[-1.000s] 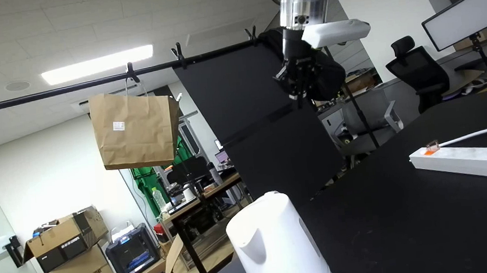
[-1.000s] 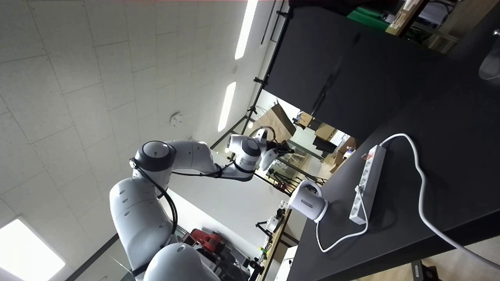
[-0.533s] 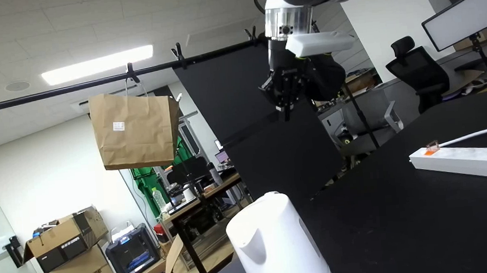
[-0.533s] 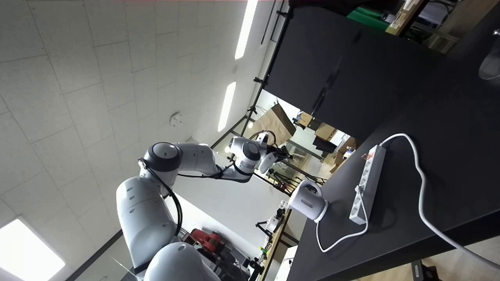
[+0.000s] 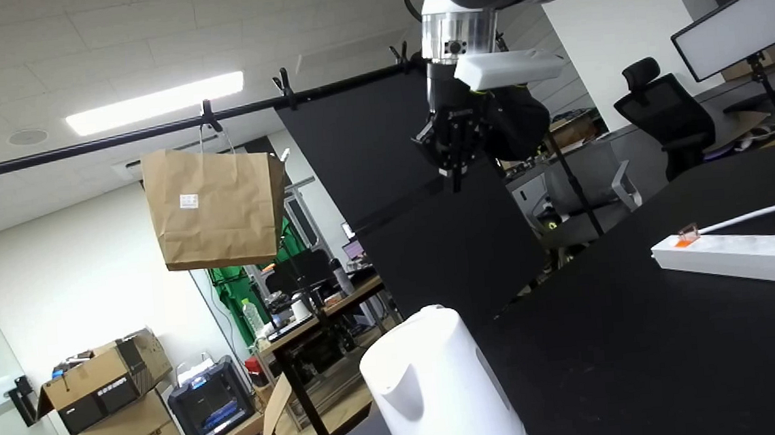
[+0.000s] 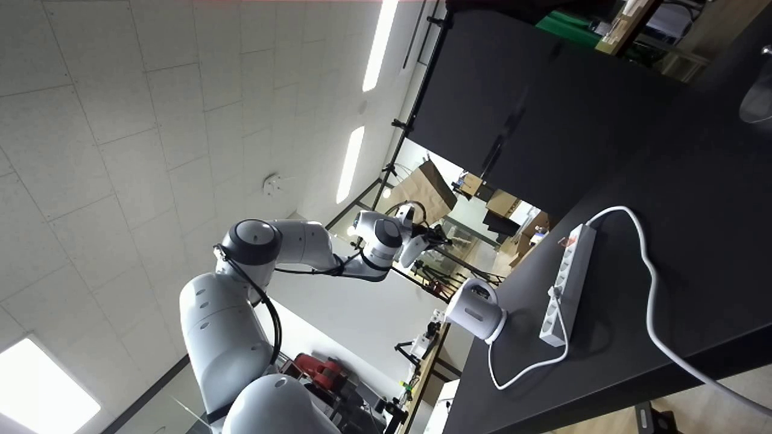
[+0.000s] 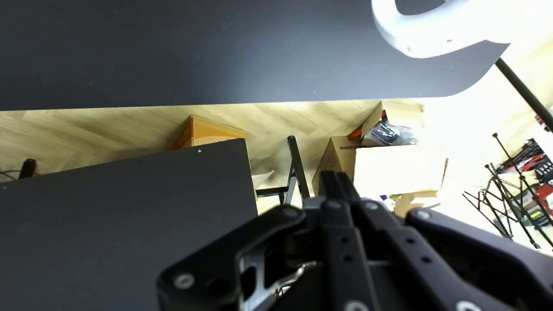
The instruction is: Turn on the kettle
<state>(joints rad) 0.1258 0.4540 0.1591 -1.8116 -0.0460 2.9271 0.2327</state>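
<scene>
The white kettle (image 5: 444,391) stands upright on the black table near its edge. In an exterior view its handle and grey window (image 6: 473,310) show, and its cord runs to the power strip. In the wrist view only part of its white handle side (image 7: 432,36) shows at the top right, with a small red mark. My gripper (image 5: 453,180) is in the air above table height, apart from the kettle. It also shows small in an exterior view (image 6: 445,240). In the wrist view its black fingertips (image 7: 339,183) are pressed together with nothing between them.
A long white power strip (image 5: 745,257) lies on the black table (image 6: 609,289), with a plug and white cords. A brown paper bag (image 5: 216,205) hangs from a black bar. A black panel (image 5: 421,215) hangs behind the gripper. Cardboard boxes (image 7: 397,170) stand on the floor beyond the table edge.
Over the first half second my arm and gripper shift left and slightly down in an exterior view. Since then they hold still. The kettle has not moved; the gripper stays shut.
</scene>
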